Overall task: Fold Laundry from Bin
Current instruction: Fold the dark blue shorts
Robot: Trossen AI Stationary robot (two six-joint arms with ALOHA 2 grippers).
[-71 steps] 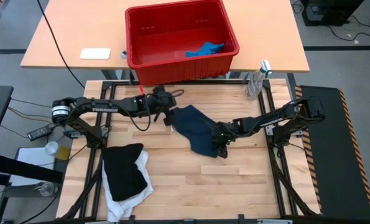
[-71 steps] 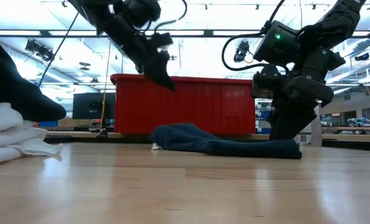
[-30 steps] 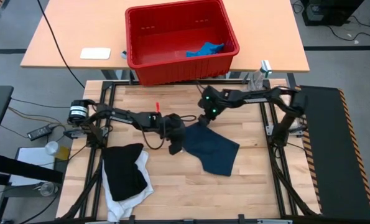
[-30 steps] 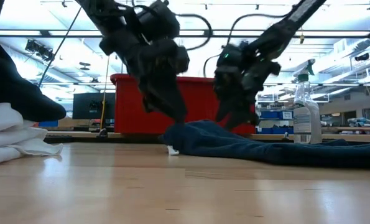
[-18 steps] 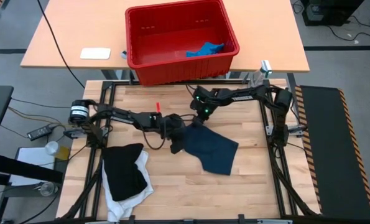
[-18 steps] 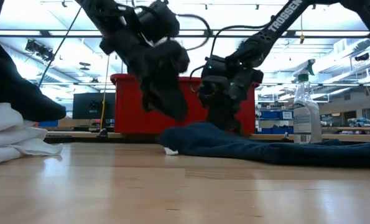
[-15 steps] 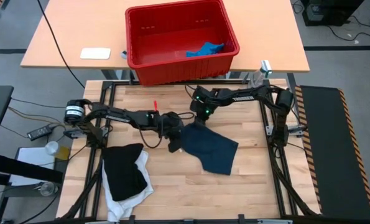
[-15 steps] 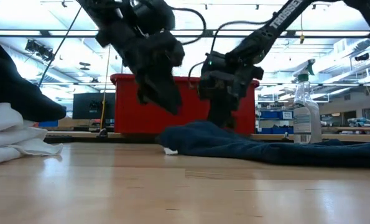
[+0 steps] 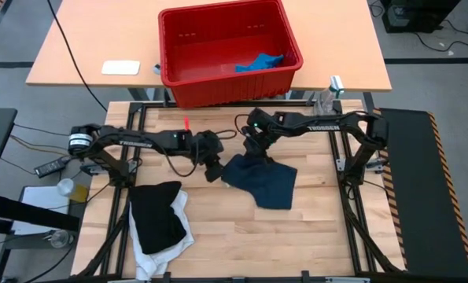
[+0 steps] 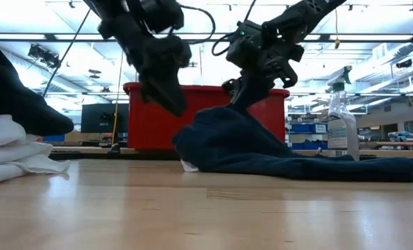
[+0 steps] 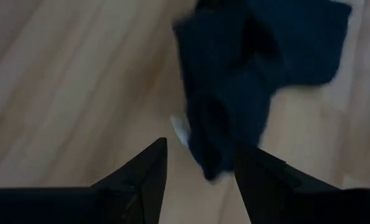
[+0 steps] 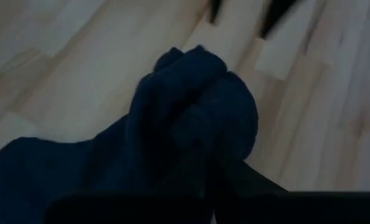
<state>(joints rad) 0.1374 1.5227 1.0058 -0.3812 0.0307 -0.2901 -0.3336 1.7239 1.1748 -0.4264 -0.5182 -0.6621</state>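
My right pincer (image 9: 253, 149) is clenched on the far edge of the dark navy garment (image 9: 261, 179), pulling it up into a peak; low view shows the cloth tented from the wooden surface (image 9: 296, 228) with the rest trailing flat. My left pincer (image 9: 212, 169) hangs released just beside the garment's near-left corner, fingers (image 11: 144, 177) apart and holding nothing; a white tag (image 11: 181, 129) shows at that corner.

Handling, as I judge it: light, limp, no stiffness, so it sags and bunches wherever it's lifted. One pinch point won't spread it. Best hold looks like edges or corners, one per pincer, pulled apart to flatten. A hem should grip better than a single thin layer, which could slip out.

The black garment (image 9: 156, 215) sits on the white one (image 9: 151, 255), front-left of the surface. The small bright blue one (image 9: 259, 62) lies in the red bin (image 9: 171, 47) on the far table.
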